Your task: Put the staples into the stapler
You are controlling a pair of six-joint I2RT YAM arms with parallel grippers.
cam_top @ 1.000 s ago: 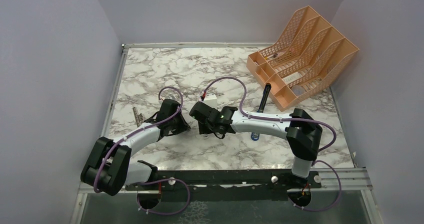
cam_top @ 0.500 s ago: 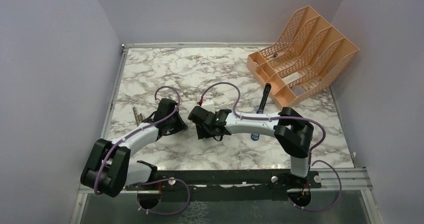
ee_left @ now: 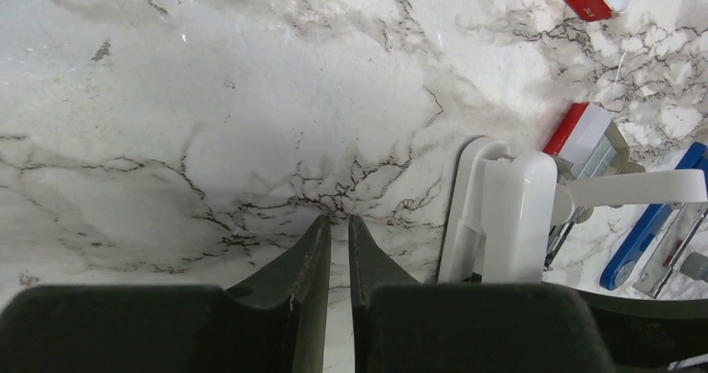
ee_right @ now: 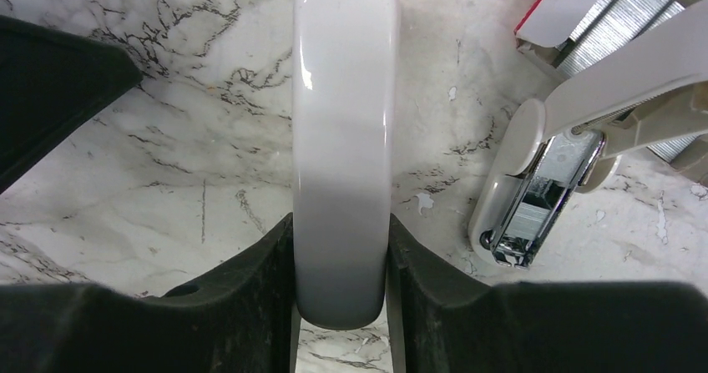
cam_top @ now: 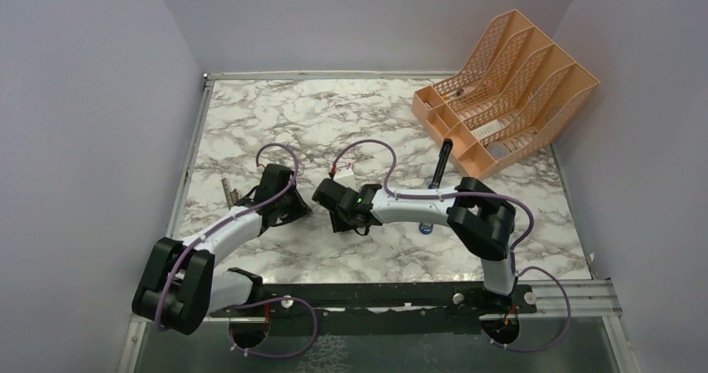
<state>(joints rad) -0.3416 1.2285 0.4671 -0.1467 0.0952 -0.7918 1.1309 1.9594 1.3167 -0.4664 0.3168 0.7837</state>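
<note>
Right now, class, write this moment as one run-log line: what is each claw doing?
left claw: nearly shut, empty | right claw: clamped on white half of stapler | stapler: hinged open

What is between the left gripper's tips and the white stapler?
Only bare marble table, as the left wrist view shows. The left gripper and the stapler sit side by side, with nothing lying between them.

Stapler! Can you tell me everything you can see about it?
The stapler is slim and glossy white, like plastic, and hinged open. One long half runs between the jaws of the right gripper, which squeeze its sides. The other half sits beside it, low over the marble table, showing a shiny silver metal channel.
</note>
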